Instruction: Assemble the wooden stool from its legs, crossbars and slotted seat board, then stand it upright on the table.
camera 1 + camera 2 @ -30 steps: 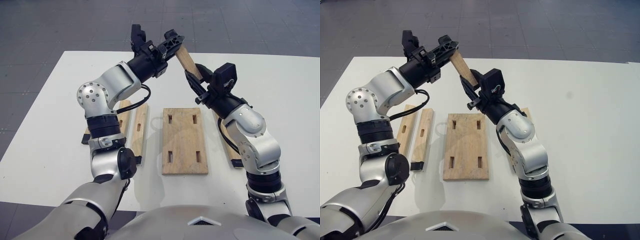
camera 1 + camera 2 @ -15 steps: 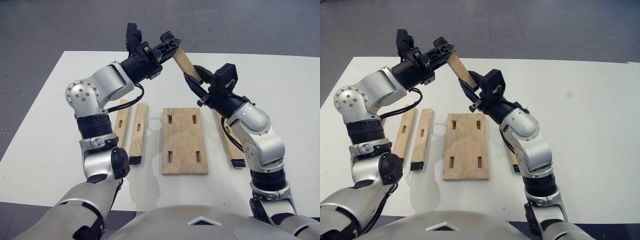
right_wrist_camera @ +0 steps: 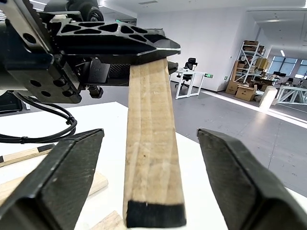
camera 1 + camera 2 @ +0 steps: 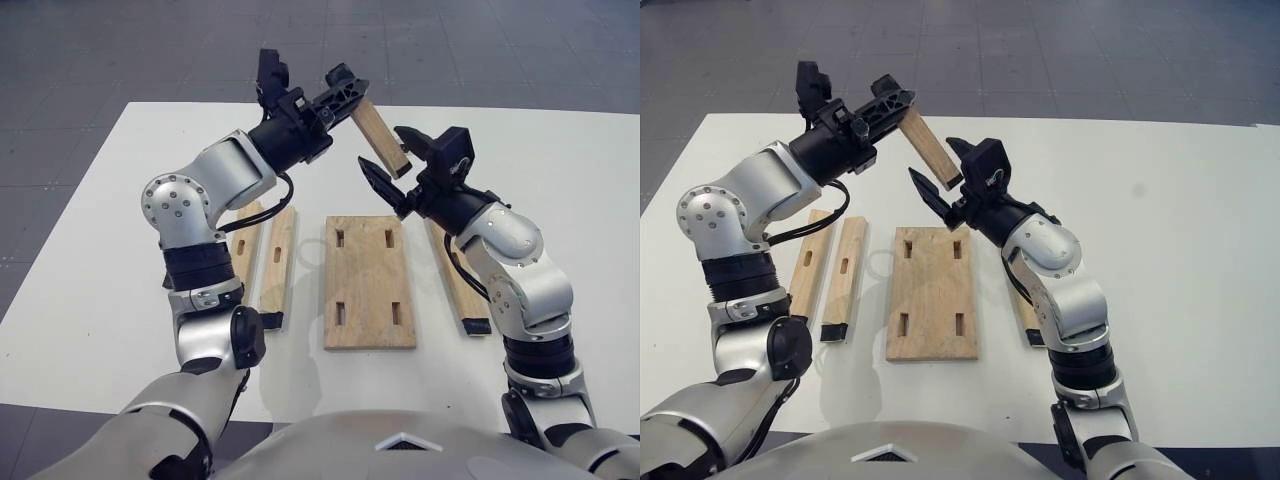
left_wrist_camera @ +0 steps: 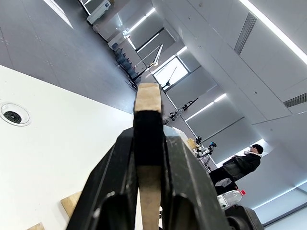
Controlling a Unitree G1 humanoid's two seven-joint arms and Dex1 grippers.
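My left gripper [image 4: 343, 93] is shut on the upper end of a wooden crossbar [image 4: 380, 136], holding it slanted in the air above the far side of the table. The crossbar's black-capped lower end [image 3: 154, 214] hangs between the fingers of my right gripper [image 4: 392, 160], which is open and apart from the wood on both sides. In the left wrist view the wood [image 5: 147, 98] sits clamped between the black fingers [image 5: 178, 167]. The slotted seat board [image 4: 368, 282] lies flat mid-table, below both grippers.
Two slotted wooden pieces [image 4: 246, 243] [image 4: 281, 255] lie side by side left of the seat board. Another wooden piece with a black end [image 4: 460, 285] lies to its right, under my right forearm. The white table [image 4: 90, 250] has free room at both sides.
My right gripper has opened and let go of the crossbar's lower end, its fingers now spread either side. The left gripper still holds the crossbar, shifted slightly right.
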